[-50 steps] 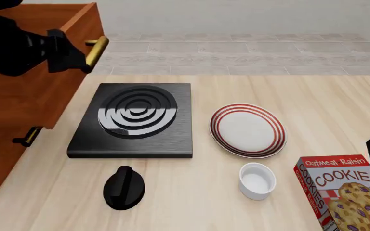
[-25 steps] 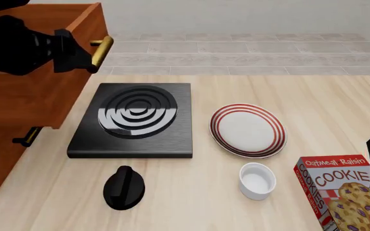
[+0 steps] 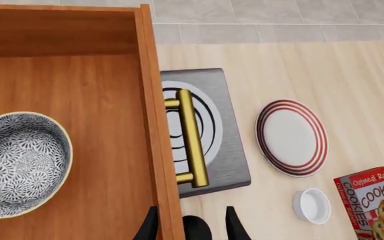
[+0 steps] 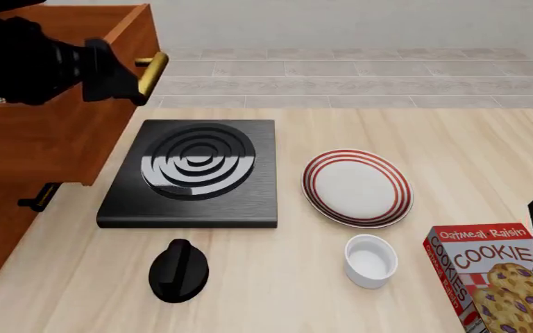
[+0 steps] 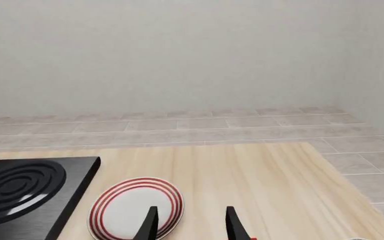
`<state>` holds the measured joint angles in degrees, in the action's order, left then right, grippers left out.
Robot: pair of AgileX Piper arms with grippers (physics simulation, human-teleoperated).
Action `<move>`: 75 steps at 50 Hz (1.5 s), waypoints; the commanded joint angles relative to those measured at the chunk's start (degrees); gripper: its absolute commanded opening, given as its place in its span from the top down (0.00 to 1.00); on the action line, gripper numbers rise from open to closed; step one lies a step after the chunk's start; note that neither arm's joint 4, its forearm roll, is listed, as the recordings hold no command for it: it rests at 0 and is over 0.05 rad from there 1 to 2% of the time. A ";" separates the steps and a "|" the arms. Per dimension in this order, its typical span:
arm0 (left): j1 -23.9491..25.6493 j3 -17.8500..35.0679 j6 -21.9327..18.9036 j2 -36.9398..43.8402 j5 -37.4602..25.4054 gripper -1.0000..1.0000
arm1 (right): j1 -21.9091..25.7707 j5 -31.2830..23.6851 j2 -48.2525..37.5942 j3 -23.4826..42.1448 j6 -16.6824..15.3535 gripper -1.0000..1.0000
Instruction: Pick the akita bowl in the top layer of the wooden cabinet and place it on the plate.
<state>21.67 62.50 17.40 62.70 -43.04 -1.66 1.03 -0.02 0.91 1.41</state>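
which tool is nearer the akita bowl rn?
Left. The left tool hangs above the open top layer holding the akita bowl; the right tool is across the table, beyond the plate.

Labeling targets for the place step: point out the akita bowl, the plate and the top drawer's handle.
akita bowl (image 3: 20,164), left wrist view, on its speckled inside.
plate (image 4: 357,187), front view, on its white centre.
brass handle (image 3: 192,137), left wrist view, on the middle of the bar.

Simulated kitchen: stove (image 4: 192,173), plate (image 4: 357,187).
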 commanded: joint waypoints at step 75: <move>-6.71 20.17 -13.92 1.93 -8.81 0.00 | 0.64 0.24 0.01 0.27 -0.63 0.00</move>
<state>15.90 80.50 4.44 63.84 -50.52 -1.06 1.32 -0.01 1.13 0.74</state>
